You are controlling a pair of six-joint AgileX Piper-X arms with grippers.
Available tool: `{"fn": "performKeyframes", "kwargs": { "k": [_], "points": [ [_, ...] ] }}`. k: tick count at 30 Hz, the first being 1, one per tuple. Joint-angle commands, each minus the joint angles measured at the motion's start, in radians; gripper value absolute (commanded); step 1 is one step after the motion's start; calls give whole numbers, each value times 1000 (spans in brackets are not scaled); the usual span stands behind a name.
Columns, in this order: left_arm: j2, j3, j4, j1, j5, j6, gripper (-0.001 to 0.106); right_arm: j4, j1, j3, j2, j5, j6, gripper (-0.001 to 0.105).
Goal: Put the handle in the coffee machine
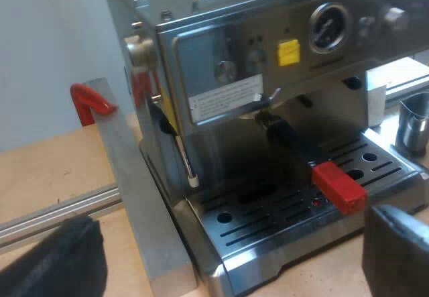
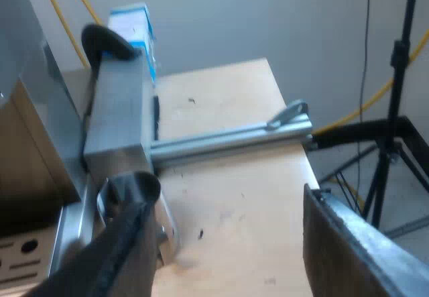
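- Fingers [image 1: 60,260] of the left tool [image 1: 231,216] stand wide apart with nothing between them, so this tool is released. It hangs before the drip tray [image 1: 375,169] of the espresso machine [image 1: 221,55], high over the table [image 1: 40,169].
- The steam wand [image 1: 182,153] hangs at the machine's side, close to the way in. An approach that swings wide could strike it and push it aside.
- The holder [image 1: 268,119] already sits under the brew head. Its dark handle [image 1: 291,143] points out over the tray, and the red end [image 1: 338,188] is free.
- I cannot tell if the holder is turned fully to the lock. If it is not, I judge that it may drop out or sit loose.
- A grip on the smooth red end alone could slip when the handle is turned. A grip taken too low could scrape a finger on the tray.
- The metal jug [image 1: 414,119] stands just beside the tray's corner, near the handle's turning path. A wide turn could knock it over.
- The right tool [image 2: 228,193] is released too, with its fingers [image 2: 355,250] apart and empty above the table [image 2: 221,109].
- The metal jug [image 2: 124,184] is just beside one finger of the right tool; I cannot tell if they touch. A sudden move there could tip it or push it along the table.
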Motion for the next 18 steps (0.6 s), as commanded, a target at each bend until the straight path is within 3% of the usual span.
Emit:
{"fn": "performKeyframes", "kwargs": {
  "k": [1, 11, 18],
  "points": [
    [-125, 70, -114, -27, -37, -19, 79, -67, -6, 23, -44, -5, -17, 51],
    [-124, 289, -152, -88, -46, -16, 79, -77, -6, 175, -41, -5, -13, 51],
    [-122, 355, -185, -114, -49, -15, 79, -77, -6, 299, -41, -5, -13, 51]
  ]
}}
